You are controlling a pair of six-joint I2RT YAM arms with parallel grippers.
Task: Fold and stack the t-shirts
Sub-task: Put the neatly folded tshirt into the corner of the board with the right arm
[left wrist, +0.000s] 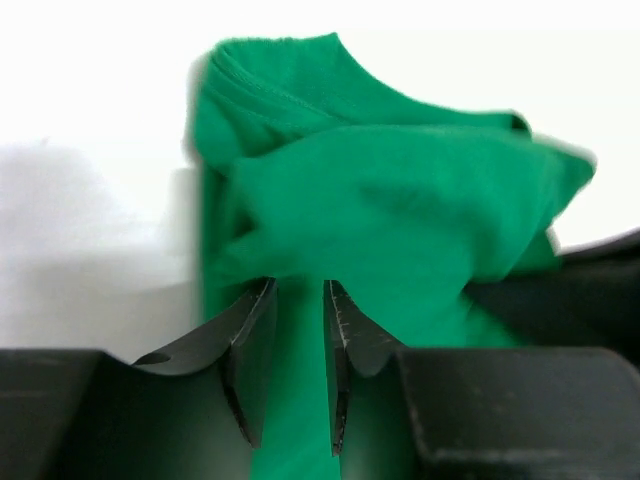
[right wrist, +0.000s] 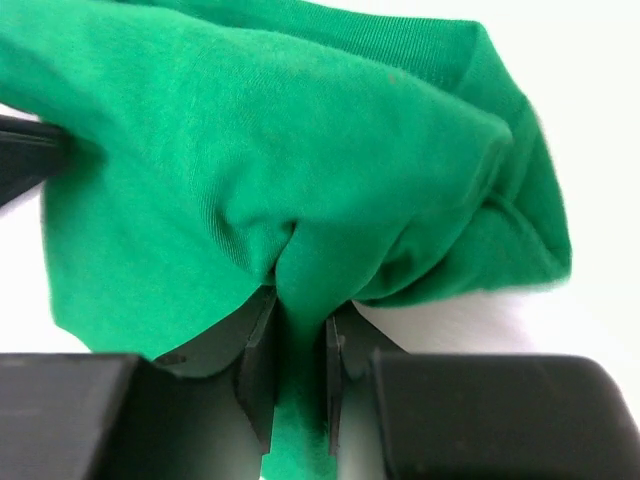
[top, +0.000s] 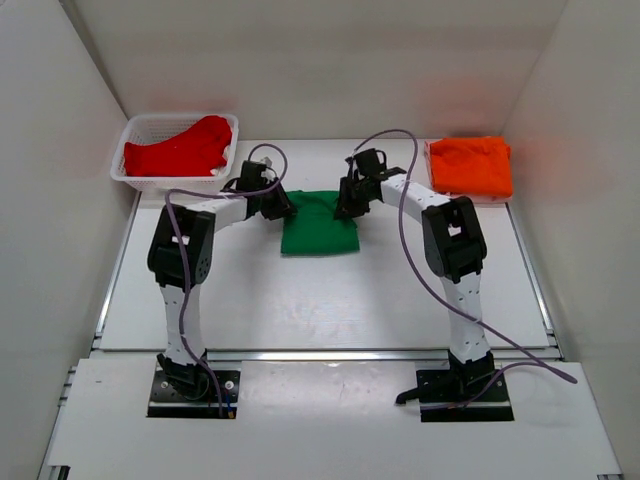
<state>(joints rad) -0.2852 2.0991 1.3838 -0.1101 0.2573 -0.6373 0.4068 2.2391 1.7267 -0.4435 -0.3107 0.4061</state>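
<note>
The green t-shirt (top: 320, 232) lies partly folded in the middle of the table, toward the back. My left gripper (top: 284, 208) is at its back left corner and my right gripper (top: 346, 208) at its back right corner. In the left wrist view the left gripper (left wrist: 298, 292) is part open at the green t-shirt (left wrist: 400, 200), cloth filling the gap between its jaws. The right gripper (right wrist: 300, 300) pinches a bunched fold of the green t-shirt (right wrist: 300, 130). The orange t-shirt (top: 472, 166) lies folded at the back right. The red t-shirt (top: 180, 150) sits crumpled in the basket.
A white mesh basket (top: 170, 118) stands at the back left corner against the wall. White walls close in the table on the left, the back and the right. Both arms' cables loop above the table near the green cloth.
</note>
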